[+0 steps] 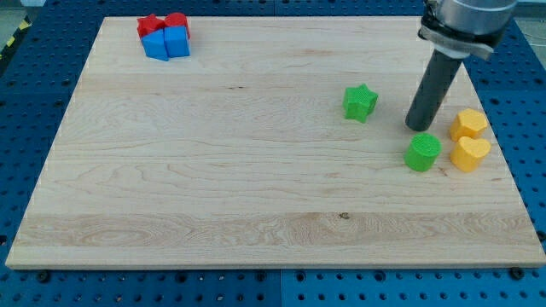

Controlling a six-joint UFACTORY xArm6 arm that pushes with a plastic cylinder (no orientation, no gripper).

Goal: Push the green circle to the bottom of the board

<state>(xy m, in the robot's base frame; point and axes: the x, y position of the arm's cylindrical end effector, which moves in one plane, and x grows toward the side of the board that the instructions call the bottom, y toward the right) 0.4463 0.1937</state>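
The green circle point(422, 152) lies on the wooden board point(256, 170) at the view's right, a little above the middle height. My tip point(417, 128) rests on the board just above the green circle, very close to its upper edge or touching it. The dark rod rises from there toward the view's top right. A green star point(360, 102) lies to the left of the rod.
Two yellow blocks sit right of the green circle: a hexagon-like one point(468, 124) and a heart-like one point(469, 154). At the top left, two red blocks point(162, 24) and two blue blocks point(166, 43) are clustered together. The board's right edge is near the yellow blocks.
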